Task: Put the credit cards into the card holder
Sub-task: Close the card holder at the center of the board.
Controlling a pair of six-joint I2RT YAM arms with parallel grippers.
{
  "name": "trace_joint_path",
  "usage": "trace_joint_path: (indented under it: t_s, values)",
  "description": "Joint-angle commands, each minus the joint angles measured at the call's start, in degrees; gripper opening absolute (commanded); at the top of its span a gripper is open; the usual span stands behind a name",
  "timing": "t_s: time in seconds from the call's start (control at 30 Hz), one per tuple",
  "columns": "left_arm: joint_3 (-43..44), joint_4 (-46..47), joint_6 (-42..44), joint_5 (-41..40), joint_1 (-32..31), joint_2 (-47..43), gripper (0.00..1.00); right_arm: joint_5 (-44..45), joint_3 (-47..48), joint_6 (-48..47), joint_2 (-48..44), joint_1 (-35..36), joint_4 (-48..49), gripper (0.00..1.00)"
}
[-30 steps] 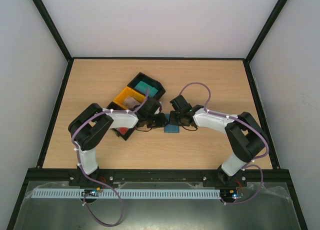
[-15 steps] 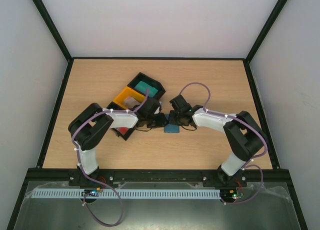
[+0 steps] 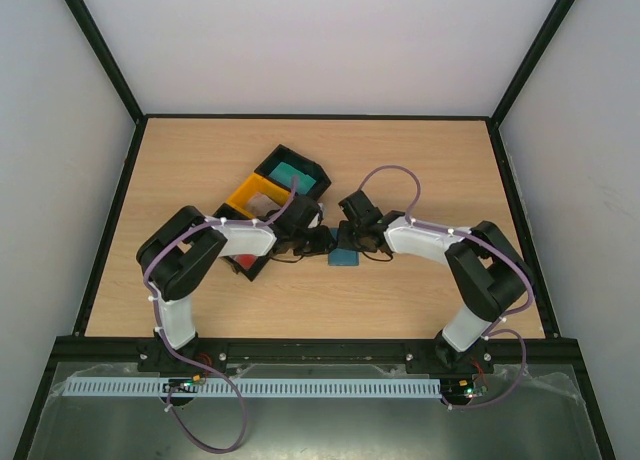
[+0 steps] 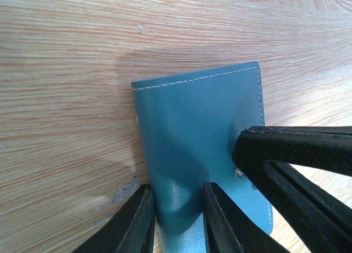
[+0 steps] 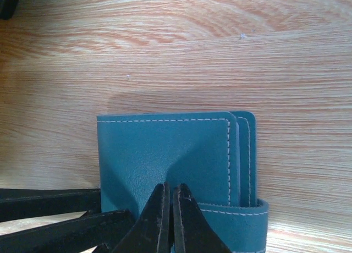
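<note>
- Slate-blue leather card holder (image 3: 345,256) lies folded on the wooden table (image 3: 420,160), at the centre of the overhead frame.
- My left gripper (image 4: 176,201) is partly closed, pinching the holder's left edge. The leather buckles there, so it could slip free if I lift.
- My right gripper (image 5: 171,187) is fully closed, its tips on the cover. I cannot tell if it holds a layer, so pulling may drag the holder instead of opening it.
- I see no credit cards in either wrist view.

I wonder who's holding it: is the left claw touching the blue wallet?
Touching. Left wrist view: the left claw squeezes the wallet between its fingers.
</note>
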Motion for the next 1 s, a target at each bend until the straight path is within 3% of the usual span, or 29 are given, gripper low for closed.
trace_joint_path:
  t_s: [0.0,0.97]
  values:
    - [-1.59,-3.69,0.84,-1.09,0.35,2.49,0.27,-1.67,-3.08,2.15,2.16,0.59,0.48,0.02]
    - [-1.42,-3.85,0.49,-1.21,0.53,3.67,0.27,-6.31,-12.04,5.23,-1.38,0.63,5.03,0.02]
